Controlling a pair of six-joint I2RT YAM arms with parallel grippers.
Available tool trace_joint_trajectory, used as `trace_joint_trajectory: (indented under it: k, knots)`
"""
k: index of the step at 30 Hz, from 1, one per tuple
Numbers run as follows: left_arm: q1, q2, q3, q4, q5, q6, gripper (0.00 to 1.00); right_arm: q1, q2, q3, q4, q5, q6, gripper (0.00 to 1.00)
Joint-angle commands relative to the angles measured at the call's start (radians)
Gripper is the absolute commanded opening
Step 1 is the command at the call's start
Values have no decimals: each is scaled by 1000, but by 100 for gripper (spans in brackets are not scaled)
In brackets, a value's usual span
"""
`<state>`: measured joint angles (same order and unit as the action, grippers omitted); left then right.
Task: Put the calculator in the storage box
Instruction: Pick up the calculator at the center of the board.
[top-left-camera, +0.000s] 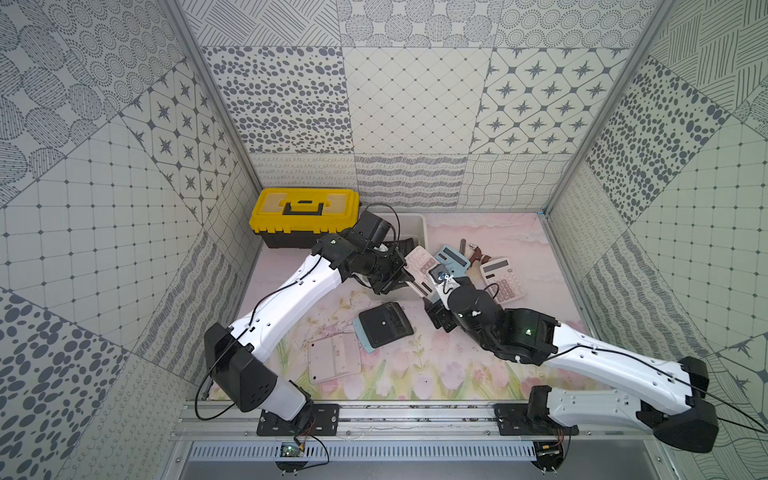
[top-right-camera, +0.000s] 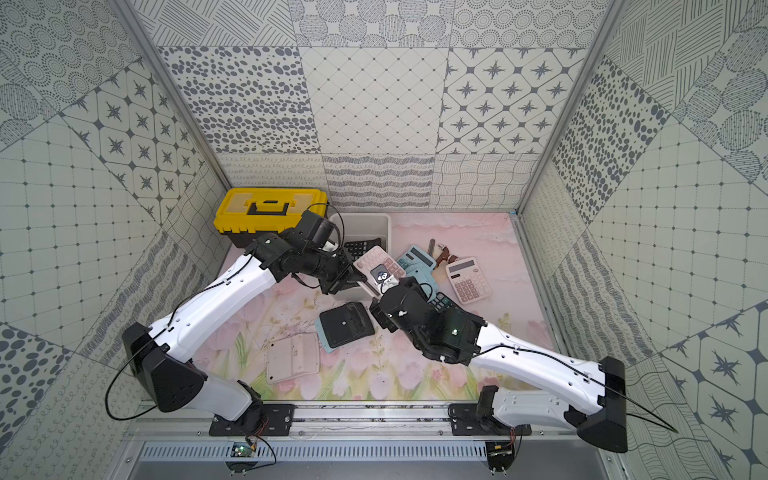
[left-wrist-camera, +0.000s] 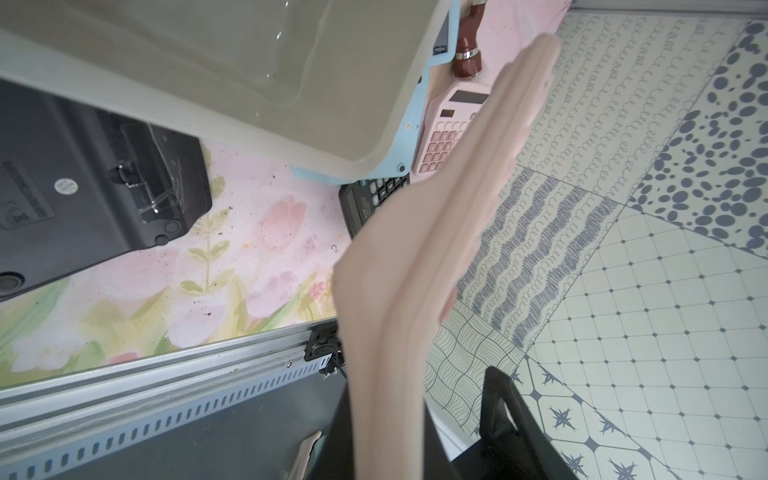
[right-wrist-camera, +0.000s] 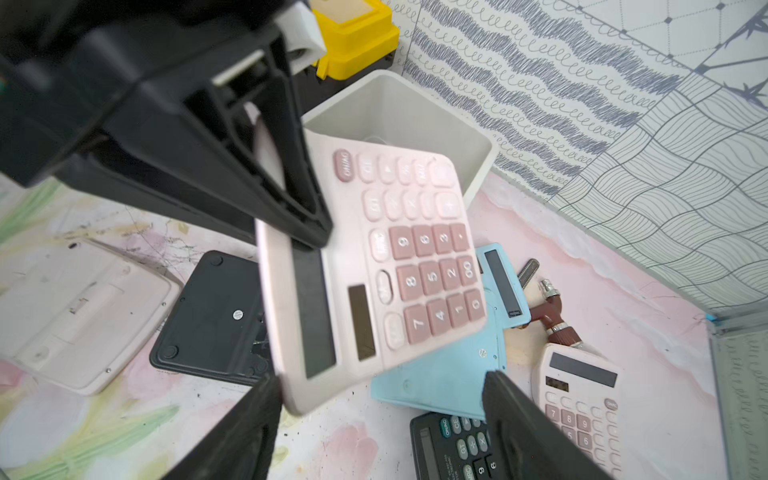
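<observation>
I have the pink calculator (right-wrist-camera: 374, 266) pinched in the left jaws. They are closed tight on its display edge, with one finger lying across the end of the screen. The right jaws stand wide apart, one finger (right-wrist-camera: 245, 424) on each side of the calculator's near corner, and as far as I can tell they grip nothing.

The calculator hangs in the air, tilted, keys up. In both top views it straddles the right rim of the storage box (top-left-camera: 424, 232), part over the opening and part over the tabletop (top-left-camera: 478, 374) beyond that rim. The box sits toward the far left corner of the tabletop, with a black calculator (top-right-camera: 361, 249) already inside.

What matters to me is this: the opening lies from the calculator toward the tabletop's left edge, on the same side as the left arm (top-left-camera: 291, 286), which is the nearer one. The display strip runs from the right jaws toward the box, so I judge a short pull toward the left edge would bring the whole body over the opening. The right arm (top-left-camera: 602, 357) needs to back away toward the right edge first.
</observation>
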<state>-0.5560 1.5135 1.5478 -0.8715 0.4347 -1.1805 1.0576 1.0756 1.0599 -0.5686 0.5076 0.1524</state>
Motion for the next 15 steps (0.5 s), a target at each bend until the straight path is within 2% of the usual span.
trace_joint_trajectory:
  k: [1, 3, 8, 11, 15]
  knots:
    - [94, -58, -61, 2, 110, 269, 0, -178, -75, -36, 24, -333, 150, 90]
    - [136, -94, -103, 19, 162, 315, 0, -302, -85, -43, 25, -523, 202, 91]
    - [201, -154, -167, 27, 291, 417, 0, -532, -23, -44, 51, -932, 321, 94]
    - [242, -177, -194, 28, 376, 452, 0, -639, 25, -62, 122, -1144, 397, 93]
    - [286, -193, -210, 25, 492, 481, 0, -745, 72, -94, 276, -1355, 507, 90]
